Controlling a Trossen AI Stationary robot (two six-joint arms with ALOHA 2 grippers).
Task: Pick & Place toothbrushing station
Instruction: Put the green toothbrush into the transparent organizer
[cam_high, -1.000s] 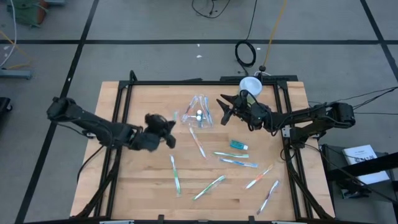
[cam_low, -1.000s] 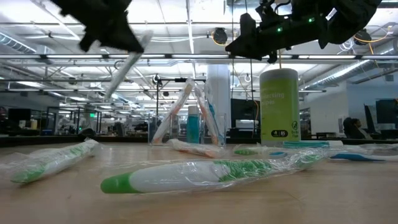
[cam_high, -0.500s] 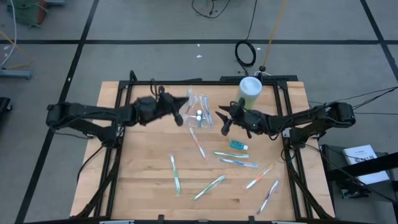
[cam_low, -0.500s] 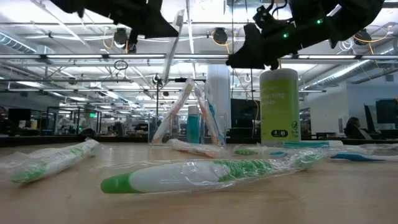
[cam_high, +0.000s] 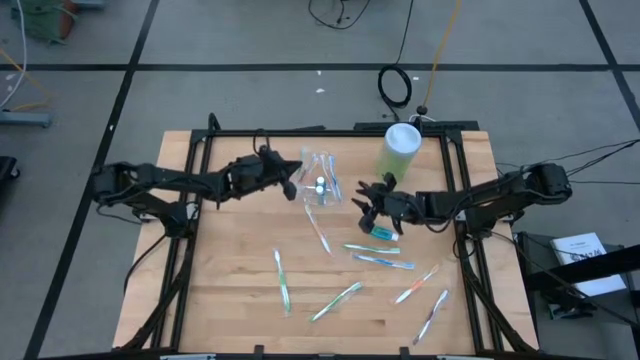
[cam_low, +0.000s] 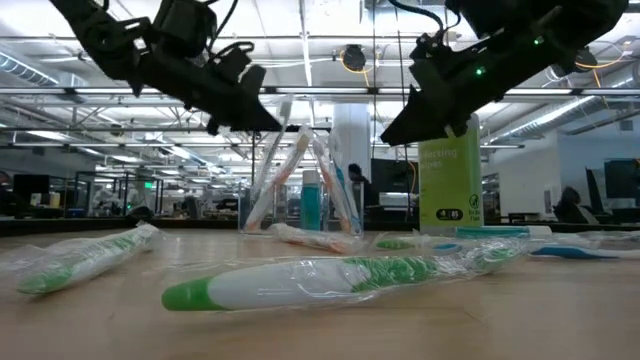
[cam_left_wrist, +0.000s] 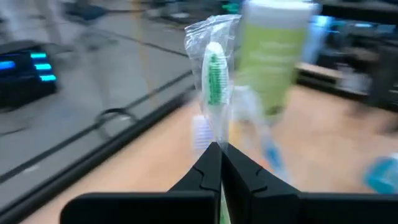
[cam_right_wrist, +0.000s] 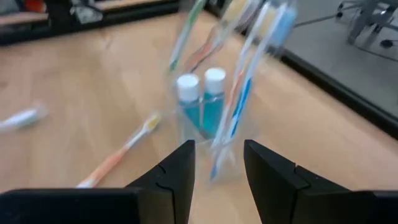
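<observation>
Wooden table (cam_high: 230, 290) is littered with wrapped brushes. Left gripper (cam_high: 288, 173) pinches a green toothbrush (cam_left_wrist: 214, 68) beside the clear cup (cam_high: 320, 185), probably to drop it in; right gripper (cam_high: 366, 208) hovers spread near the teal tube (cam_high: 383, 232).

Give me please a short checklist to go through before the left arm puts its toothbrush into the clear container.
1. Left gripper shut on the wrapped toothbrush: ok.
2. Toothbrush over the container opening: cannot tell; the high view shows it at the container's left edge.
3. Container upright, with room among the brushes and two tubes: ok.
4. Right gripper out of the way: ok, it is open, beside the container, over the teal tube.
5. Green can away from the path: ok.
</observation>
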